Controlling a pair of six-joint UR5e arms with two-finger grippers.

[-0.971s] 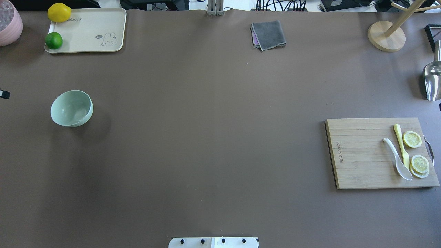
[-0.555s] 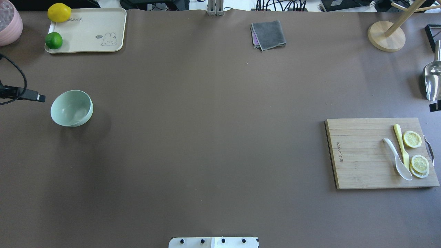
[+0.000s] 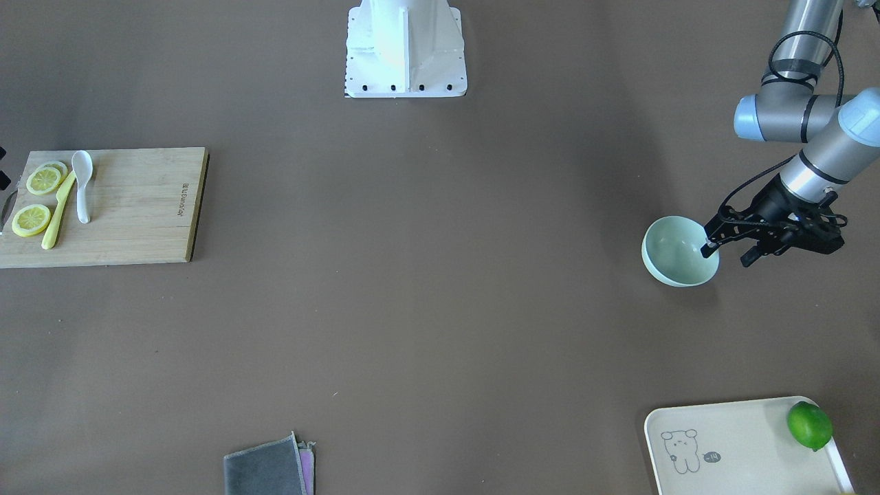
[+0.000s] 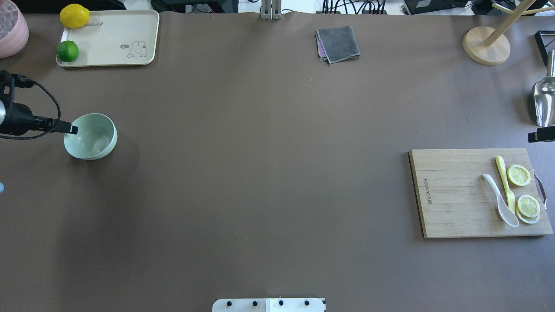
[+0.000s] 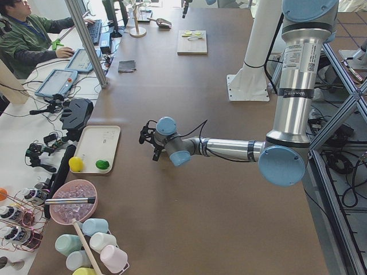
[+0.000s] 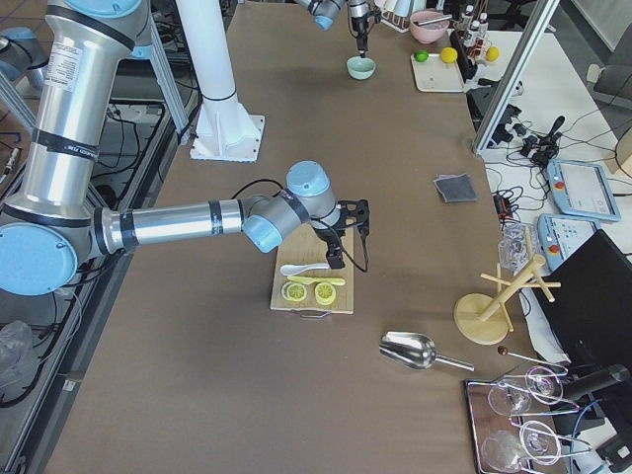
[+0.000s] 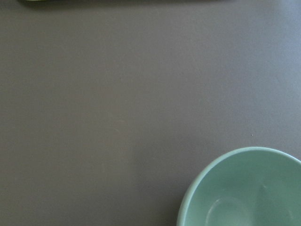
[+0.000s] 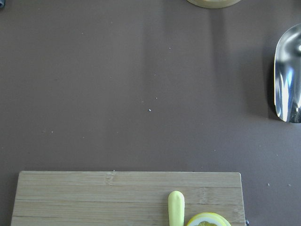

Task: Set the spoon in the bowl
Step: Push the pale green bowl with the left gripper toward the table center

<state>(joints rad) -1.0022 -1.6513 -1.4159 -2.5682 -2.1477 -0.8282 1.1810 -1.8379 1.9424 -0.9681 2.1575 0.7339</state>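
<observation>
The white spoon [image 4: 501, 201] lies on the wooden cutting board [image 4: 455, 195] at the right, next to a yellow knife [image 4: 505, 182]; it also shows in the front view [image 3: 82, 182]. The mint-green bowl [image 4: 90, 136] stands empty at the left. My left gripper [image 3: 727, 254] is open at the bowl's outer side, with one fingertip [image 4: 71, 129] over its rim. The left wrist view shows the bowl [image 7: 244, 188] at the lower right. Of my right gripper only a dark tip [image 4: 540, 135] shows at the right edge, just beyond the board; I cannot tell whether it is open or shut.
Lemon slices [image 4: 519, 175] lie on the board. A cream tray [image 4: 112, 39] with a lime and a lemon is at the far left. A grey cloth [image 4: 338, 43], a wooden stand [image 4: 485, 45] and a metal scoop [image 4: 544, 102] lie along the far and right sides.
My left gripper has come in from the left edge and reached the bowl's rim. The right gripper's tip has appeared at the right edge. Spoon and bowl have not moved.
</observation>
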